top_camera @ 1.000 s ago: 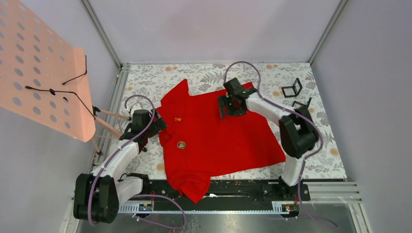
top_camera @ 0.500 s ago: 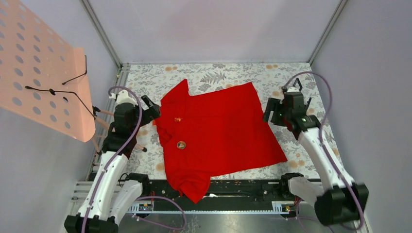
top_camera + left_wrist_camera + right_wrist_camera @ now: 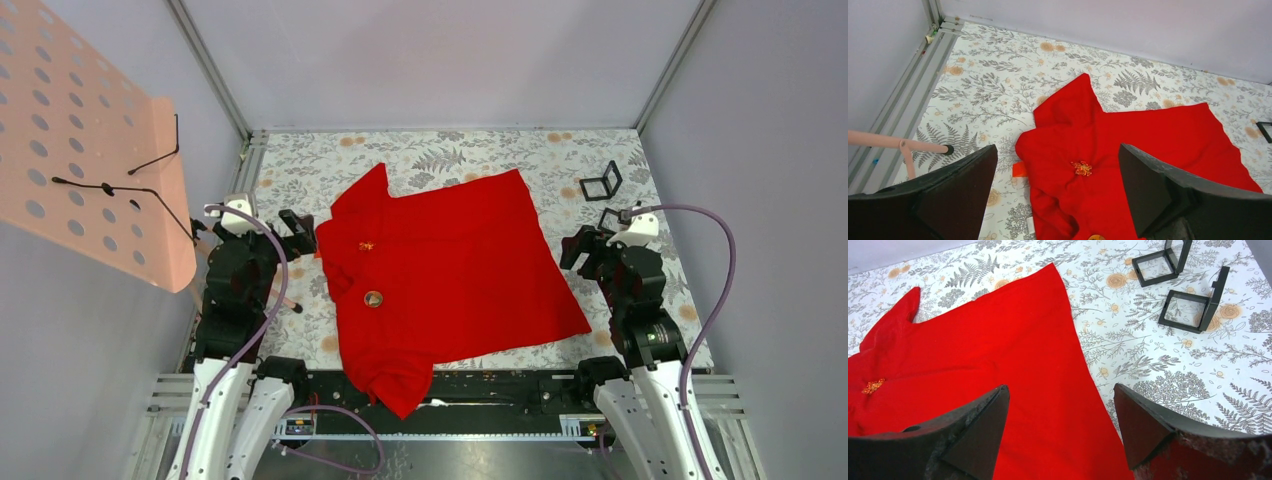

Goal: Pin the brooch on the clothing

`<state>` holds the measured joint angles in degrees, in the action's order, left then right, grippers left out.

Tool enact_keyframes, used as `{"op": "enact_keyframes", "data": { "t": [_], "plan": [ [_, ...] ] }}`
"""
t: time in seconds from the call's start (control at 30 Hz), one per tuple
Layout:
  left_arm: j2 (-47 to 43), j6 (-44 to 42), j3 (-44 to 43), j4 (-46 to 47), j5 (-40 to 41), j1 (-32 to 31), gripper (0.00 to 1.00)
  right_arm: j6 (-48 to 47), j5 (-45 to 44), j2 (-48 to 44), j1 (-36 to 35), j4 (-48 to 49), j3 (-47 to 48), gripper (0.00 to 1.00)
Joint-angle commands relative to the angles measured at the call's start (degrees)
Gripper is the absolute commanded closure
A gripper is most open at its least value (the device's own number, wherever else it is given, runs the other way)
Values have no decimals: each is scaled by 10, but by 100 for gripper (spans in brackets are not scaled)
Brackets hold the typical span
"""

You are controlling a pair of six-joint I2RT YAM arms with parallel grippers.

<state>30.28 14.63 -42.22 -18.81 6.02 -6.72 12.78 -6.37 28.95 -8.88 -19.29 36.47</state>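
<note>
The red short-sleeved shirt [image 3: 440,265] lies flat in the middle of the flowered table, collar toward the left. A small gold brooch [image 3: 367,244] sits on it near the collar; it also shows in the left wrist view [image 3: 1081,168] and the right wrist view [image 3: 872,386]. A round gold-brown disc [image 3: 373,298] lies lower on the shirt. My left gripper [image 3: 297,232] is open and empty, just off the shirt's left edge. My right gripper [image 3: 585,250] is open and empty, off the shirt's right edge.
Two small black open frames [image 3: 600,182] [image 3: 1193,305] stand on the table at the back right. A pink perforated board [image 3: 90,140] on pink rods [image 3: 898,145] leans at the left. Metal rails run along the left and near edges.
Both arms have risen. The right gripper left the shirt's upper edge and moved right and nearer. The shirt and brooch have not moved.
</note>
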Motion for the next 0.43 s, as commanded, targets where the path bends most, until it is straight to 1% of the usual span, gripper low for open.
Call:
{"op": "enact_keyframes", "data": {
  "t": [0.0, 0.4],
  "plan": [
    [-18, -23, 7, 34, 8, 1, 1, -14, -24, -3, 0, 45, 0, 16],
    [-20, -22, 6, 31, 9, 1, 1, -16, -22, 2, 0, 41, 6, 16]
  ]
}}
